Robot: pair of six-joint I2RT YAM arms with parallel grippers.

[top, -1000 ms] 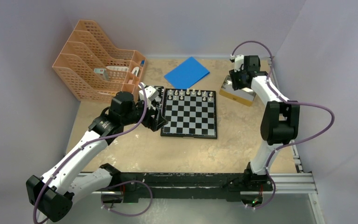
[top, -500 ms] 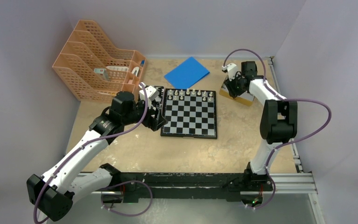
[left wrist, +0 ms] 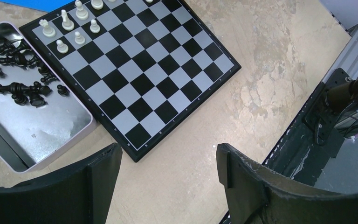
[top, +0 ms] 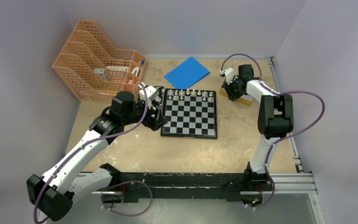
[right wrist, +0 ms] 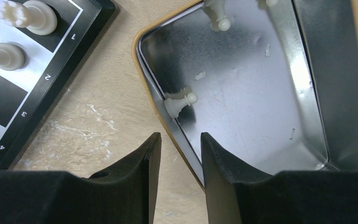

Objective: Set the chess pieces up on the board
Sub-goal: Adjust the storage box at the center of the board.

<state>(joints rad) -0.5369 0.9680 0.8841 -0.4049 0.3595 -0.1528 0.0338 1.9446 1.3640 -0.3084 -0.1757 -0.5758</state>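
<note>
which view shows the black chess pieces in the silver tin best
Left wrist: the black chess pieces lie plainly in the pale-rimmed silver metal tin. Top external hides them behind the left arm; right wrist does not show them.

place: robot lab test cell
walls: plain pale panels (top: 28, 46) on 3 sides
bench: worn tan top (top: 182, 151), metal rail (top: 291, 179) at near edge
robots: left arm (top: 81, 154), right arm (top: 272, 121), bases at that edge, loose purple cables (top: 323, 105)
props: orange file rack (top: 91, 70)
</note>
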